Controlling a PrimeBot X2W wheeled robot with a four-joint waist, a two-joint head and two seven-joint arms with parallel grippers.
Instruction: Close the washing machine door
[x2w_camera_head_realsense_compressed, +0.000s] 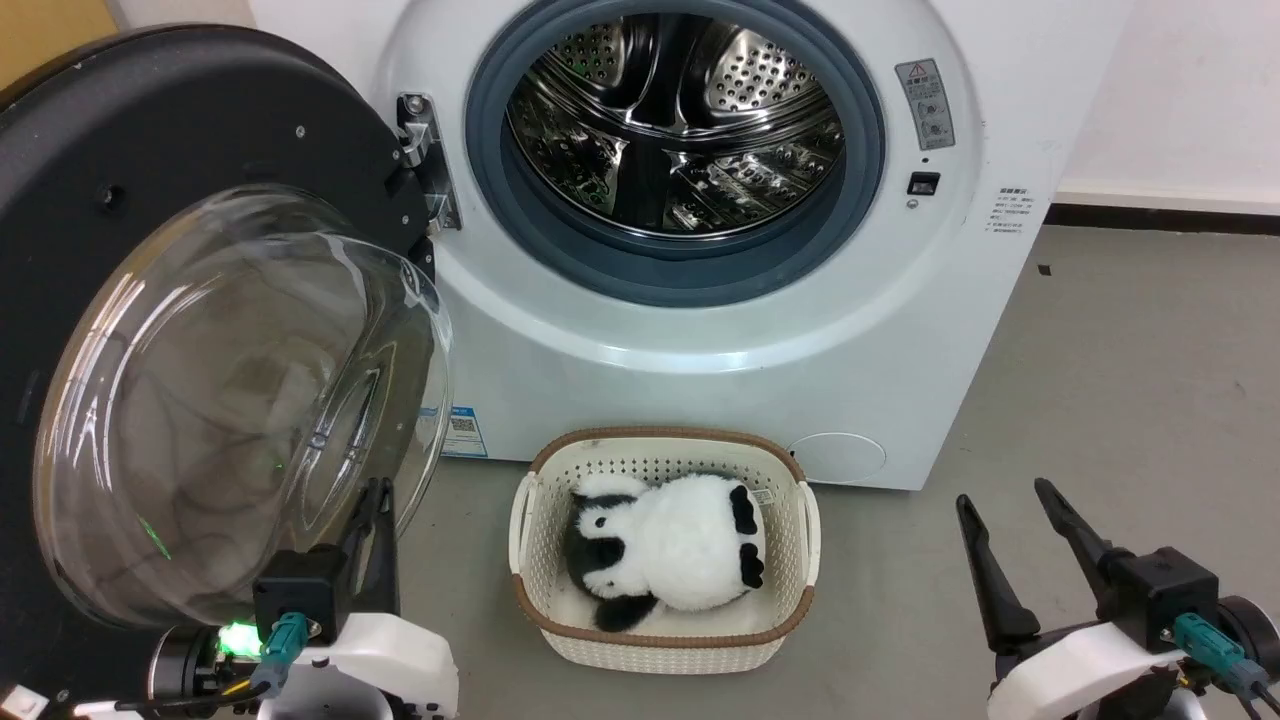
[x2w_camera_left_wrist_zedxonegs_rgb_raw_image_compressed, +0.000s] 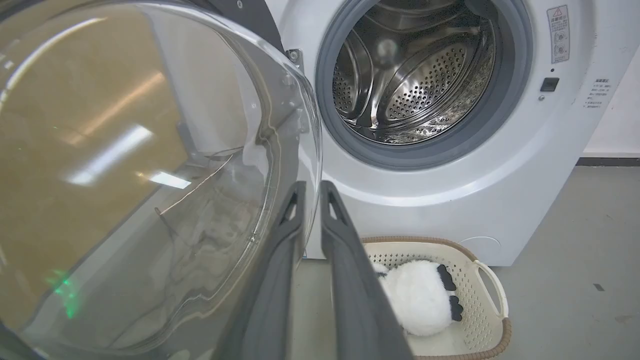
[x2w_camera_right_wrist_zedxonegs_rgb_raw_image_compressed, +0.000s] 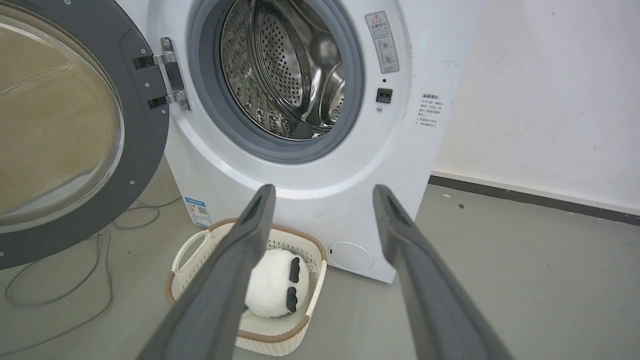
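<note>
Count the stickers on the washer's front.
3: a warning sticker upper right of the drum, a text sticker lower, further right, a blue sticker low left. The door may hide more.

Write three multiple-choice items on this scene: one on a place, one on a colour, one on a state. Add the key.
1. Where does the basket stand?
A. on the floor in front of the washing machine
B. on top of it
C. behind it

2. What colours is the plush toy in the basket?
A. brown
B. white and black
C. grey and pink

3. How is the washing machine door?
A. shut
B. swung wide open
C. missing

Key:
1 A, the basket sits on the grey floor below the drum opening.
2 B, the toy has white fur with black patches.
3 B, the door hangs on its hinge to one side and leaves the drum bare.
</note>
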